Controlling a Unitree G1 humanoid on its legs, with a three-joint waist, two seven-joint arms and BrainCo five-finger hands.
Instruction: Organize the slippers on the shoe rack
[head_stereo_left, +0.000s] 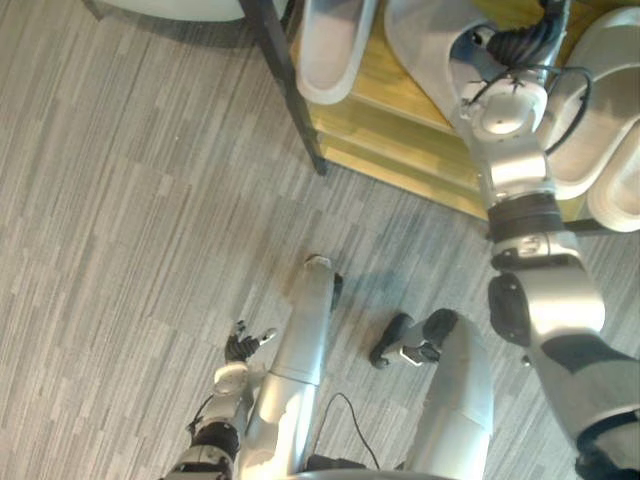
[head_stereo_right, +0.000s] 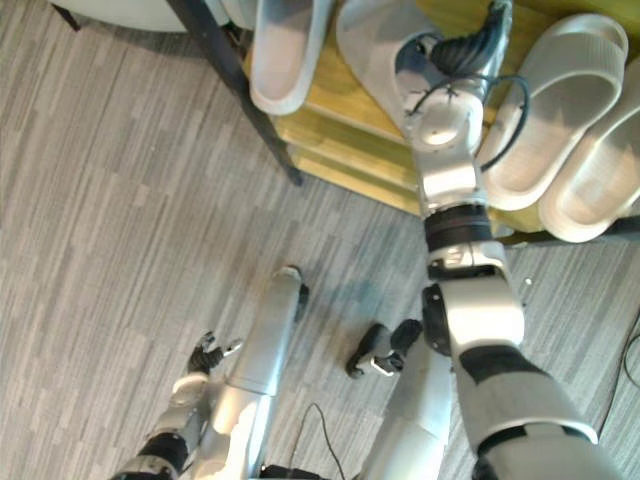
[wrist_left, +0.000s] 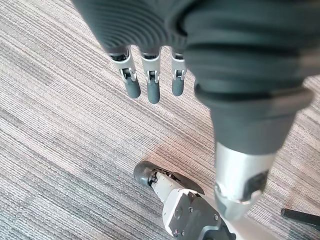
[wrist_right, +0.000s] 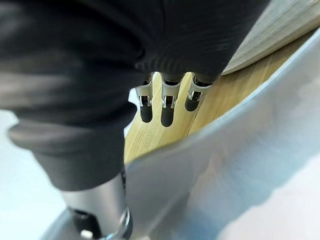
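Just under your right hand (wrist_right: 167, 107), the grey slipper (head_stereo_right: 375, 40) lies on the shoe rack's (head_stereo_right: 335, 110) wooden shelf, with its rim between thumb and fingers. The fingers reach nearly straight and are not closed on it. Another slipper (head_stereo_right: 285, 50) lies to the hand's left and a pale pair (head_stereo_right: 550, 100) to its right. Your left hand (head_stereo_left: 245, 345) hangs relaxed over the carpet (head_stereo_left: 120, 200), holding nothing.

I saw pale grey slippers (head_stereo_right: 285, 60) lying on the wooden shoe rack (head_stereo_right: 340, 140); one pair (head_stereo_right: 560, 110) sat side by side.
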